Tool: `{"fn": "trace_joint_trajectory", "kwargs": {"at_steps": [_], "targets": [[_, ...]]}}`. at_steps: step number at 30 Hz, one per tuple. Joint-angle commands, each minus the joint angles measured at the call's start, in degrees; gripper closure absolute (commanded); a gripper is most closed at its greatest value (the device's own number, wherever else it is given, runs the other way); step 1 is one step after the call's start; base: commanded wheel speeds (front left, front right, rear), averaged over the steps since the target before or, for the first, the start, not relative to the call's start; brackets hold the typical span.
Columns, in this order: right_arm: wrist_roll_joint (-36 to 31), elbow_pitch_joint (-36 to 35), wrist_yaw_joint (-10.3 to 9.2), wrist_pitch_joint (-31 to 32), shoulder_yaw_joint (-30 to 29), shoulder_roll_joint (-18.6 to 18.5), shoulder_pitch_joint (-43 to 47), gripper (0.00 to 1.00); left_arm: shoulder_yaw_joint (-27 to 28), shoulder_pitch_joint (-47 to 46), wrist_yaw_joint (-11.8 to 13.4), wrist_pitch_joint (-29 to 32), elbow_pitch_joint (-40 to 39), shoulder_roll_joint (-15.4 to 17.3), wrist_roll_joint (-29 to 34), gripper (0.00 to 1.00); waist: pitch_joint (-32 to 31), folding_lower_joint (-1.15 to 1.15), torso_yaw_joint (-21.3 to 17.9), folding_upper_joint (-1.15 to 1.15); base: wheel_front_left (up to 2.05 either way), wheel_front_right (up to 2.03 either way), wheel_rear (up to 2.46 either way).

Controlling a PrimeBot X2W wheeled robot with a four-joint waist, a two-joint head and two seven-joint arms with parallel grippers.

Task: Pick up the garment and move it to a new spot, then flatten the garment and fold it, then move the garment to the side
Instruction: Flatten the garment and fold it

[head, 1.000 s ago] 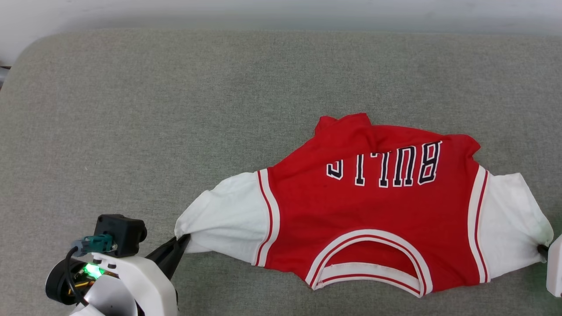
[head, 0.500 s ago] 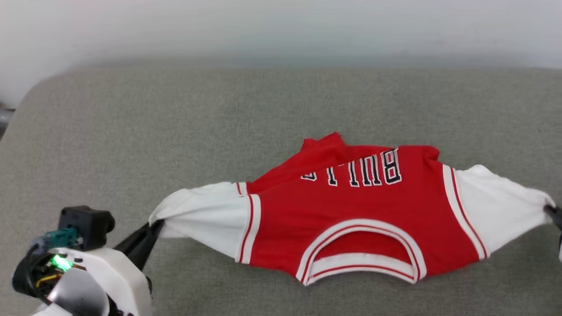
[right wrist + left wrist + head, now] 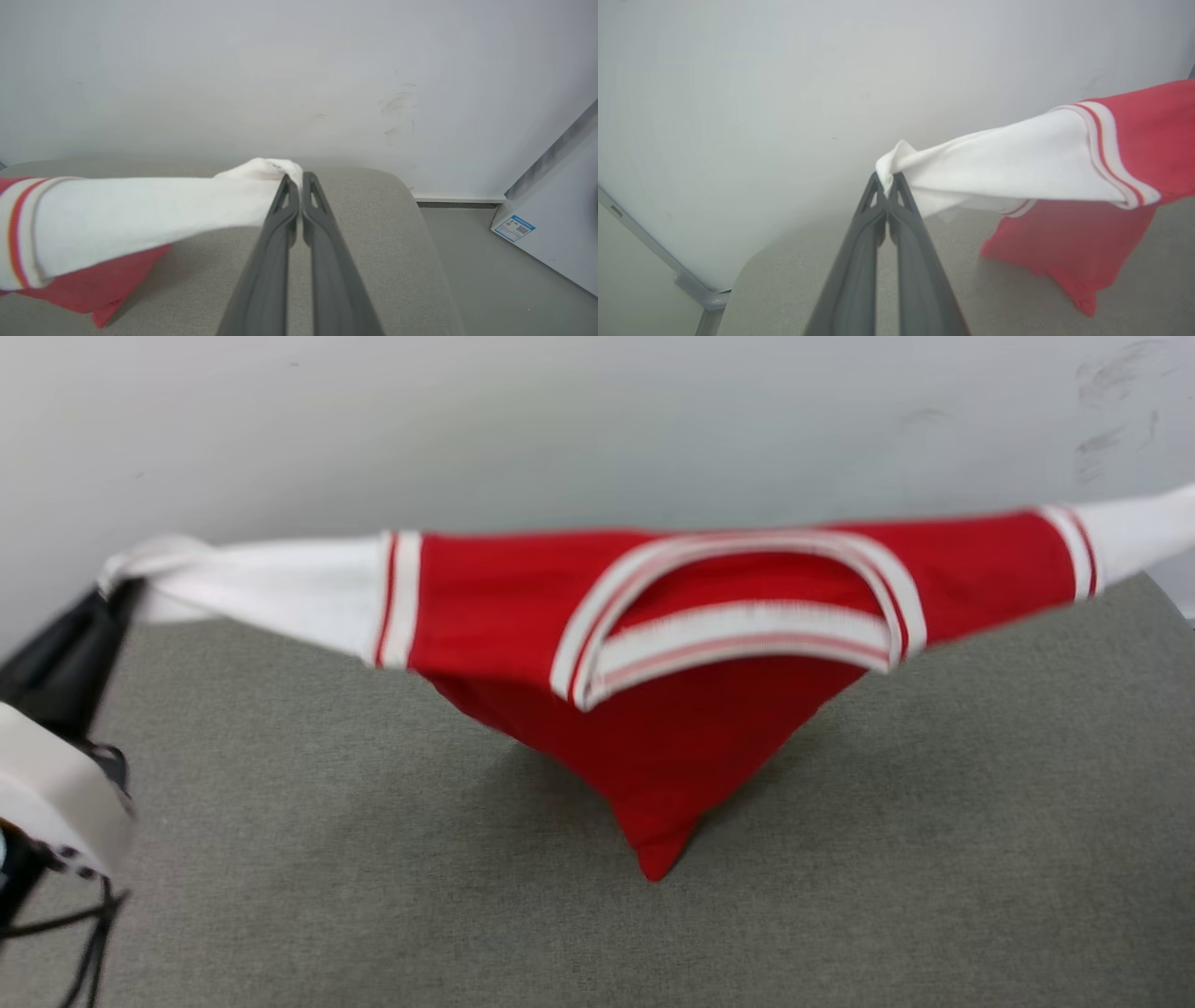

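The garment [image 3: 485,607] is in the air, drawn out sideways above the grey padded surface [image 3: 280,859]. Its red body sags in a V whose lowest corner hangs at or just over the padding; whether it touches cannot be told. The left gripper [image 3: 888,179] has its fingers pressed together on the bunched end of the left sleeve [image 3: 994,154]. The right gripper [image 3: 299,179] is likewise pinched closed on the end of the right sleeve [image 3: 140,210], so the cloth is taut between the two. Step in hand, by judgement: the pick-up and carry to a new spot, with flattening, folding and the move aside not yet begun. The next move calls for both arms to travel together at a matched spacing. They would then lower so that the hanging corner lands first and the body is laid out away from it without doubling under. Thin cloth held only by small pinches could slip if the spacing widens. Room: the padding beneath and in front of the garment is broad and bare. Limits: the pale wall [image 3: 467,429] stands close behind. The surface ends in a rounded corner on the right, with floor [image 3: 490,261] and a white cabinet [image 3: 551,205] beyond, and in another rounded corner on the left.
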Motion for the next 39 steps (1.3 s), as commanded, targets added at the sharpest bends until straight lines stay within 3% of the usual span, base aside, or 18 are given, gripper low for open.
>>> {"fn": "trace_joint_trajectory", "kwargs": {"at_steps": [1,9,13,24,31,39], "targets": [[-0.55,-0.74,-0.08,0.81,-0.20,0.67,-3.13,1.00,1.63,-2.86,-0.24,0.38,0.30,1.55,-0.21,1.00,0.02,0.00,-0.56,0.00,0.00,0.00,0.00],[-2.70,0.13,-0.08,1.40,0.74,1.28,-12.64,1.00,4.35,-12.25,-2.35,0.46,2.79,4.88,-2.59,1.00,2.80,0.00,-1.54,0.00,0.00,0.00,0.00],[-4.09,2.12,-0.08,0.38,1.70,1.16,-17.69,1.00,3.75,-18.10,-3.37,0.02,6.24,5.02,-4.29,1.00,5.56,0.00,-1.52,0.00,0.00,0.00,0.00],[-9.92,9.74,-0.09,-5.85,3.10,1.42,-36.44,1.00,-1.57,-42.18,-8.01,-1.90,20.40,7.38,-2.59,1.00,20.55,0.00,-1.28,0.00,0.00,0.00,0.00],[-18.05,19.63,-0.12,-15.28,2.55,1.96,-51.84,1.00,-6.97,-62.22,-10.24,-8.11,34.45,5.24,1.78,1.00,30.60,0.00,-0.55,0.00,0.00,0.00,0.00],[-26.66,30.70,-0.12,-29.15,-2.49,5.43,-64.80,1.00,-13.86,-81.84,-11.49,-19.92,49.48,-1.00,6.76,1.00,37.38,0.00,1.47,0.00,0.00,0.00,0.00]]}}
